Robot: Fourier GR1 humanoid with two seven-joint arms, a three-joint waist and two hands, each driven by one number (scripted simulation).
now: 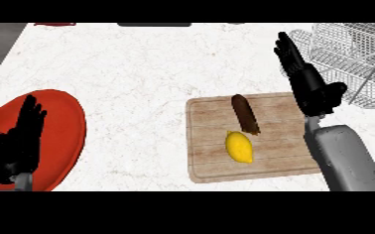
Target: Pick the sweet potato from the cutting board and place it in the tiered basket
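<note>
A dark brown sweet potato (245,114) lies lengthwise on the wooden cutting board (212,153), just above a yellow lemon (239,147). My right hand (307,82) hovers over the board's upper right corner with its fingers straight and open, holding nothing, to the right of the sweet potato. The white wire tiered basket (343,54) stands at the far right, just beyond that hand. At the lower left, my left hand (22,136) rests open over the red plate (62,129).
The red plate fills the lower left corner. A dark object (154,24) and a red one (55,24) sit at the counter's far edge. White marbled countertop (147,79) stretches between the plate and the board.
</note>
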